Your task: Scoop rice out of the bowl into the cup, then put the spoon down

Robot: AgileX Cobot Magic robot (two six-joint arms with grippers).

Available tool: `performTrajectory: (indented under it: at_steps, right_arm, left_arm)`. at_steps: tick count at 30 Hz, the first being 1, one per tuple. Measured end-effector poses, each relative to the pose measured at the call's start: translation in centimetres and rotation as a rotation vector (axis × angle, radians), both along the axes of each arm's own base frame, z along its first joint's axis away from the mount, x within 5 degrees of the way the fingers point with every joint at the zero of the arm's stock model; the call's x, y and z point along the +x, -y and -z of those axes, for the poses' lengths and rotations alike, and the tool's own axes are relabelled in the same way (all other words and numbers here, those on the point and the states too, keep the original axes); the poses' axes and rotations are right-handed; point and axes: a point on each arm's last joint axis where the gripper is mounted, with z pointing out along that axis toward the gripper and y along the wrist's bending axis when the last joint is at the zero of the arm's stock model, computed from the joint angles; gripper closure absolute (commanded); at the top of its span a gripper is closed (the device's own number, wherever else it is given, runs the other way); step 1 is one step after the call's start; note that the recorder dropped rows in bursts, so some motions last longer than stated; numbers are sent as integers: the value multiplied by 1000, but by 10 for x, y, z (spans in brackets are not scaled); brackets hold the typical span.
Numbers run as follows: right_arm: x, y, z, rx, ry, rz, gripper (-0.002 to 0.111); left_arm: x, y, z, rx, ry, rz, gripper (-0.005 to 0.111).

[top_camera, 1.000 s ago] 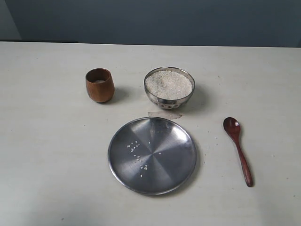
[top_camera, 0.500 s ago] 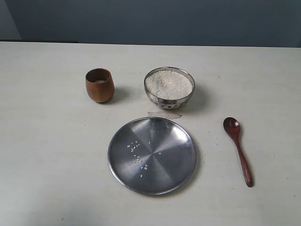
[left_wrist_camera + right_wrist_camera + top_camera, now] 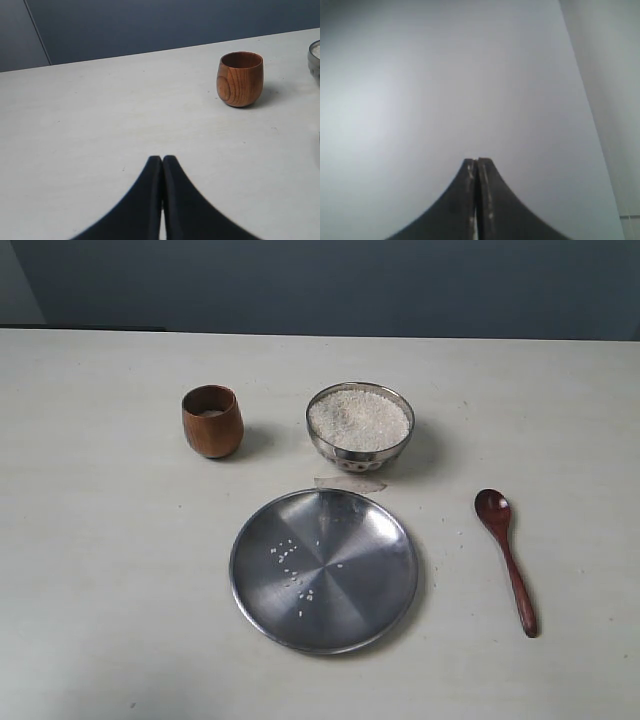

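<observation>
Judging by how things lie, the scooping looks unstarted. The spoon [image 3: 510, 565] rests flat on the table [image 3: 100, 590] right of the steel plate [image 3: 380, 590], and the bowl [image 3: 345, 455] behind the plate is heaped with rice [image 3: 359, 420]. The cup [image 3: 212, 430] stands left of the bowl; I cannot tell whether it holds any. The left claw [image 3: 162, 161] and right claw [image 3: 477, 162] are pressed together, empty. Grasping, scooping, pouring and setting down remain.
</observation>
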Motion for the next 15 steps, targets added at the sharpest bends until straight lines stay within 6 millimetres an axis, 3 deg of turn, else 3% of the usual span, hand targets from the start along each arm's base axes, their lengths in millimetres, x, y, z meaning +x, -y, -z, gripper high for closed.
performTrajectory:
  at_steps: [7, 15]
  right_arm:
    - [27, -6, -12, -81, -361, -14, 109]
    - [81, -10, 15, -114, -747, -33, 109]
  left_arm:
    - [0, 0, 0, 0, 0, 0, 106]
    - [0, 0, 0, 0, 0, 0, 106]
